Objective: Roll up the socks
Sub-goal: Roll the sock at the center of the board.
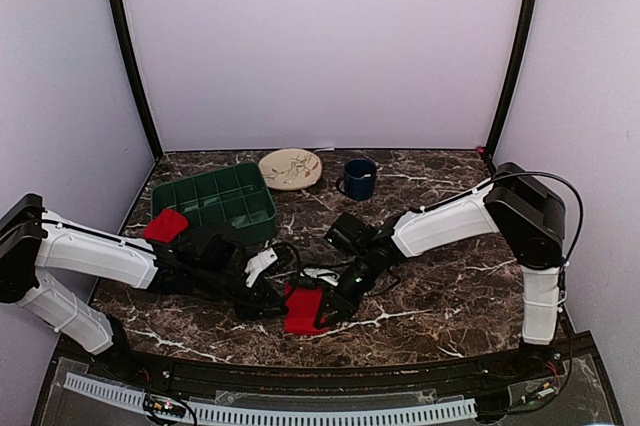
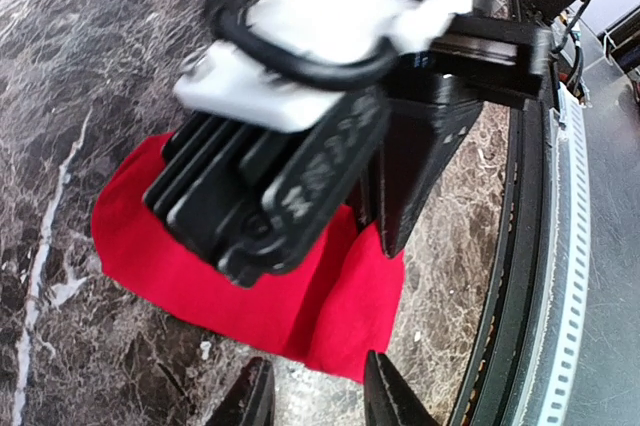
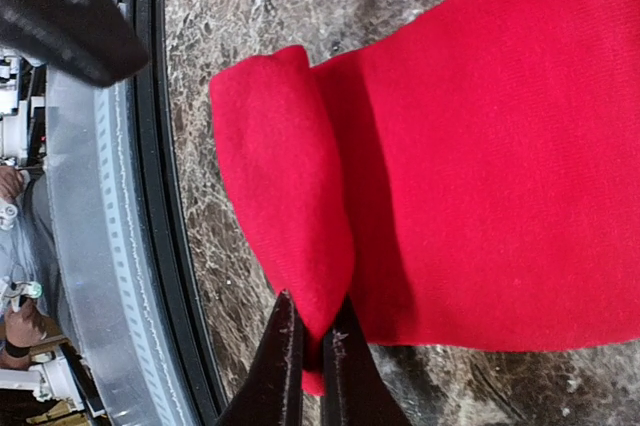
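The red sock (image 1: 303,312) is laid on the bench (image 1: 430,296) near its front edge. Its folded edge is pinched in the right jaws, while the left jaws are parted, empty, just beside it.

The sock (image 3: 480,146) is matt red cloth in a fine ribbed knit, the table (image 1: 440,296) is smooth, faintly shiny dark stone-look veined in white, the tray (image 1: 205,179) is green moulded plastic, the mug (image 1: 359,178) is glossy dark blue, and the arms (image 1: 445,221) wear smooth white plastic shells.
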Tool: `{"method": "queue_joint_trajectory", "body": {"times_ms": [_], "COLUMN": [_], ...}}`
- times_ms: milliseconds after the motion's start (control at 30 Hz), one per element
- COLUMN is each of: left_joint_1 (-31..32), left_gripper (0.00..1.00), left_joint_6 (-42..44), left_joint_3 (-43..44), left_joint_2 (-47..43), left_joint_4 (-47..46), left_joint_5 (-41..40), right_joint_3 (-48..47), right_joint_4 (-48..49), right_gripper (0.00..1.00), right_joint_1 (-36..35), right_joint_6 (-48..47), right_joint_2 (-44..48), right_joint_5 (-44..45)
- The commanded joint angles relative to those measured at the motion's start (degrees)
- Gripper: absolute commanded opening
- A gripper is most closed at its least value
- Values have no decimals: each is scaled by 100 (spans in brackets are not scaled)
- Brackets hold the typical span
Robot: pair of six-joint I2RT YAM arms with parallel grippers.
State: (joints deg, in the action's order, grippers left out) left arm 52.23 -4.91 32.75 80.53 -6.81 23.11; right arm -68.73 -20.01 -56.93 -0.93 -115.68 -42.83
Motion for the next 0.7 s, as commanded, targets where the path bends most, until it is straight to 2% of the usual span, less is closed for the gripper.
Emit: {"method": "queue_joint_trajectory", "body": {"times_ms": [0, 667], "left_joint_1": [141, 418], "left_gripper": [32, 34], "left_joint_6": [258, 681], "left_joint_3": [-34, 350], "left_joint_2": [-151, 470], "left_joint_4": [-29, 329], "left_joint_5": [-6, 306], "right_joint_3": [-158, -220], "right_joint_4": [-62, -96], "right_gripper": [4, 4], "right_joint_1": [50, 125], "right_joint_6": [168, 286], "right_joint_2": [-152, -249], "right_joint_5": [-431, -578]}}
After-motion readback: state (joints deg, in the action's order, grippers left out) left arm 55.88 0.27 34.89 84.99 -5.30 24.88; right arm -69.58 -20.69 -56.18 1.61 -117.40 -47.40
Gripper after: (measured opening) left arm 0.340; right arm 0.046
